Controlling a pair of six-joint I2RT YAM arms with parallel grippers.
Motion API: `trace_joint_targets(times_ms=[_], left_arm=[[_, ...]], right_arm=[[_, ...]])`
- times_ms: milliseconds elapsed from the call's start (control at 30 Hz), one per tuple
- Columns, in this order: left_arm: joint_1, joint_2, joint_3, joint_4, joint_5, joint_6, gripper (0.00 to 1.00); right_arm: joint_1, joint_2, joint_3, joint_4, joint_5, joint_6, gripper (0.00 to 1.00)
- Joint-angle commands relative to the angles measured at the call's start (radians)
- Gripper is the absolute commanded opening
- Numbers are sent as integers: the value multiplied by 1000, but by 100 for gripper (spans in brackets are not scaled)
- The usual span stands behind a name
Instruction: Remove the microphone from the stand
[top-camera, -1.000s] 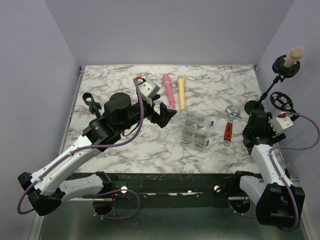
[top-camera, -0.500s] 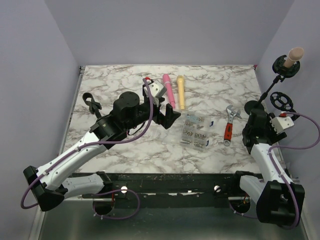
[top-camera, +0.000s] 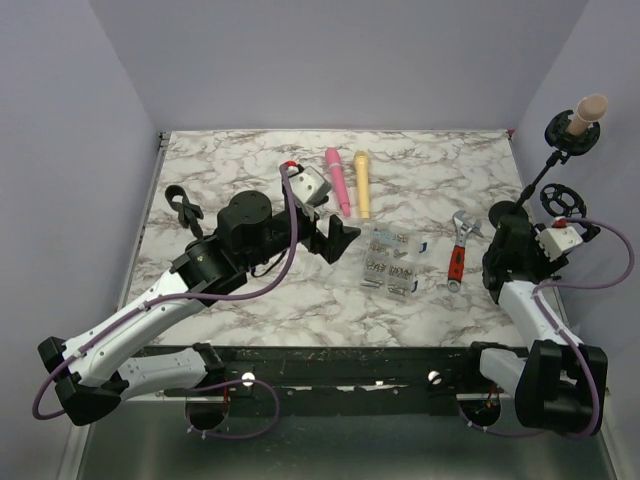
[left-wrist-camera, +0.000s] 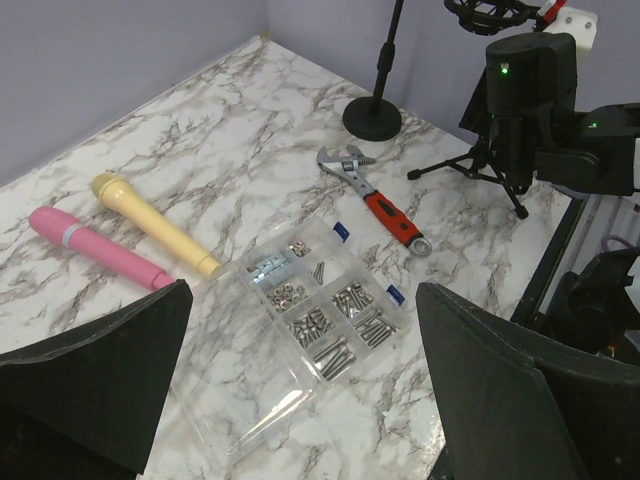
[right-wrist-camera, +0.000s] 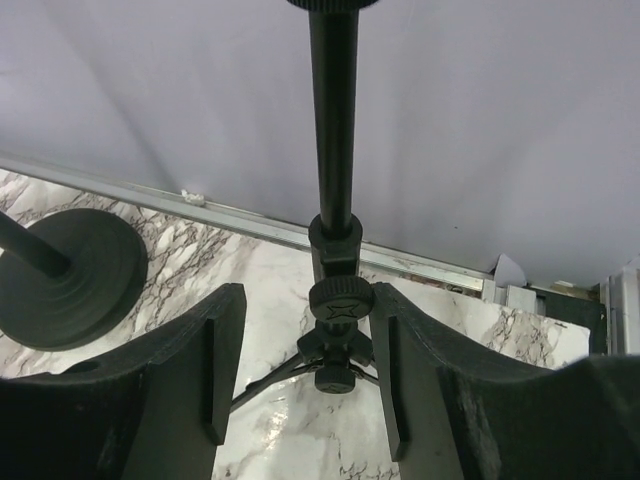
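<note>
Reading this as barely started: the beige microphone (top-camera: 588, 106) sits upright in the shock mount (top-camera: 571, 135) atop the round-base stand (top-camera: 507, 212) at the far right edge of the bench (top-camera: 450, 160), nothing touching it. Your right hand (right-wrist-camera: 308, 330) is low down, fingers apart either side of the tripod stand (right-wrist-camera: 334, 130) pole just above its leg hub. There's a gap on at least one side, so it's not clamped. That tripod looks like the neighbour carrying the empty mount (top-camera: 563, 200), not the one with the mic, so check you're on the stand you want. Your left hand (left-wrist-camera: 302, 300) is spread wide and empty, hovering over the screw organizer (top-camera: 392, 260), well apart from both stands. The pink microphone (top-camera: 337, 180) and yellow microphone (top-camera: 362, 183) lie side by side on the bench; don't count those. Left to do: everything – steady the stand, grip the mic, lift it clear of the mount
</note>
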Motion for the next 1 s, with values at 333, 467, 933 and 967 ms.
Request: trace_joint_targets(times_ms=[333, 467, 933, 967], left_arm=[[-18, -7, 16, -10, -29, 26, 98], [-21, -8, 18, -10, -29, 28, 99], [-30, -12, 18, -11, -29, 34, 98], [-30, -12, 18, -11, -29, 34, 99]], right_arm=[[-6, 61, -17, 124, 65, -105, 40], [-7, 40, -28, 136, 44, -113, 34], [-6, -8, -31, 121, 25, -110, 48], [-6, -12, -32, 124, 28, -113, 49]])
